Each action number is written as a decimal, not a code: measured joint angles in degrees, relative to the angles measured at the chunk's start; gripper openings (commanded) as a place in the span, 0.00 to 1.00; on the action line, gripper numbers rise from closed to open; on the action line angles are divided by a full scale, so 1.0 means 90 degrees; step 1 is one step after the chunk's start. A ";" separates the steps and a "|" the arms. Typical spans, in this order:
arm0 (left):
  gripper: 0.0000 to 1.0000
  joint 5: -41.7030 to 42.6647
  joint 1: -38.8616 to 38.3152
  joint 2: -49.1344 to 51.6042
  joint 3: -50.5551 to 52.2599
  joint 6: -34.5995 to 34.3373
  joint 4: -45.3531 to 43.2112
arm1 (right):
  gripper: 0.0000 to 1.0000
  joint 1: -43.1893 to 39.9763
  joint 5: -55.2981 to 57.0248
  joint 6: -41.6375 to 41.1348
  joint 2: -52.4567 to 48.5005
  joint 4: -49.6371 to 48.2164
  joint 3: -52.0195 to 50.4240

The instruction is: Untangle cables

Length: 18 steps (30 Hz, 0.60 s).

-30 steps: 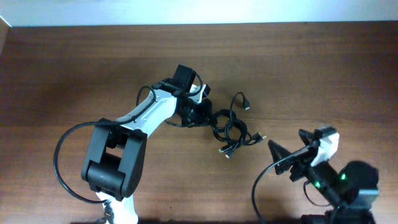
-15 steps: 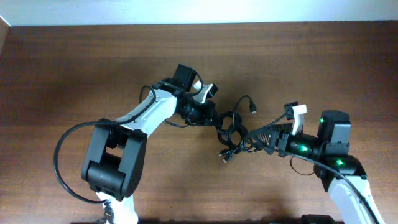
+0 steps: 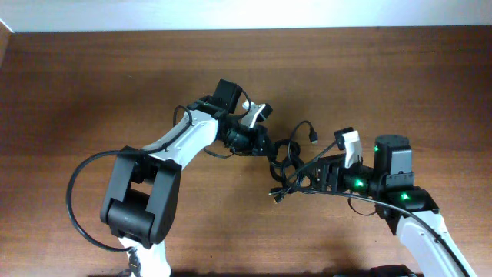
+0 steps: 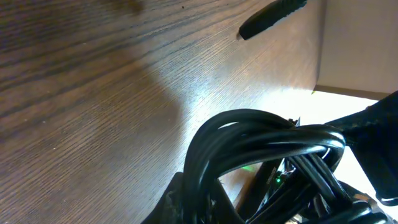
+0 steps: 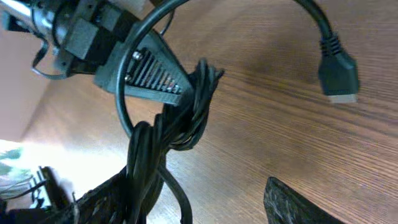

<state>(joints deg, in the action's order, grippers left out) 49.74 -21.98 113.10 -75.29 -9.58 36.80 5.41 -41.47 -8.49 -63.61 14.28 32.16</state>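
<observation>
The cables (image 3: 286, 160) are a tangled bundle of thin black cords at the table's middle, with one plug end (image 3: 314, 137) sticking out to the upper right. My left gripper (image 3: 261, 144) is shut on the bundle's left end. In the left wrist view the looped cords (image 4: 261, 140) rise out of its jaws (image 4: 249, 202). My right gripper (image 3: 309, 174) is open at the bundle's right side. In the right wrist view the cords (image 5: 155, 143) run down against its left finger, between the spread jaws (image 5: 196, 186). The plug (image 5: 339, 74) hangs beyond, above the wood.
The bundle is held up above a brown wooden table (image 3: 92, 85). The left arm's white links and thick black wire loop (image 3: 84, 192) fill the lower left. The right arm's base (image 3: 400, 192) is at the lower right. The table's far edge meets a white wall at the top.
The right arm has swung from the lower right in to the bundle, its open jaws now around the cords. The left gripper stayed shut on the cables and shifted slightly right.
</observation>
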 measured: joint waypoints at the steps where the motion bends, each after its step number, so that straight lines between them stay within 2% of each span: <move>1: 0.00 0.0000 0.0000 0.0002 0.0000 0.0000 0.0000 | 0.68 0.0000 0.0085 0.0007 0.0000 0.0002 0.0000; 18: 0.00 0.0000 -0.0027 0.0007 0.0000 0.0000 0.0044 | 0.69 0.0024 0.0542 -0.0085 -0.0665 0.0000 0.0000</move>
<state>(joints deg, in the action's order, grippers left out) 49.74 -22.22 113.16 -75.29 -9.58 37.19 5.63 -36.60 -9.26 -69.60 14.28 32.16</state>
